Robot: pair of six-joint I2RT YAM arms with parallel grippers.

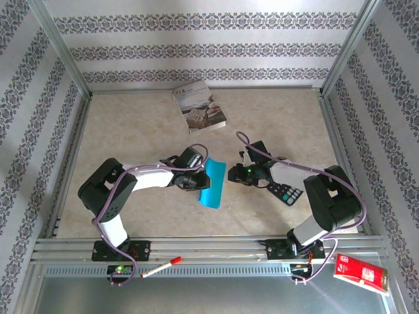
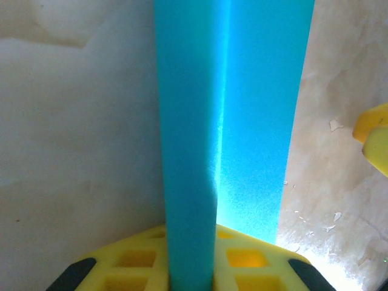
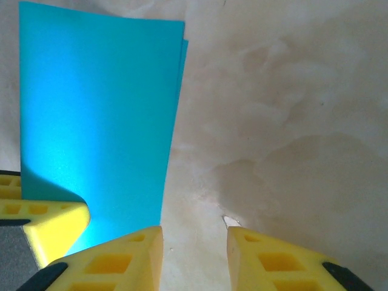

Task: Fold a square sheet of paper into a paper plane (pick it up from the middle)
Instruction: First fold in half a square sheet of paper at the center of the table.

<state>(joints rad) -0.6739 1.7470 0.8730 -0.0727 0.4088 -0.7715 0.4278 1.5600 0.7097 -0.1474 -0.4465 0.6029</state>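
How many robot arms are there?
2. The left arm is on the left side of the table, the right arm on the right side; both reach toward the blue paper in the middle. None looks hidden.

Both arms inward; left pincer (image 1: 201, 175) tight on the blue paper (image 1: 213, 188), right pincer (image 3: 194, 236) ajar.

The folded teal-blue square sheet of paper (image 2: 242, 121) runs from the top of the frame to bottom centre, where the left gripper (image 2: 191, 257) pinches it between yellow fingers (image 2: 130, 262), with pale marbled table (image 2: 79, 151) on either side and another yellow finger (image 2: 376, 142) at the right edge.
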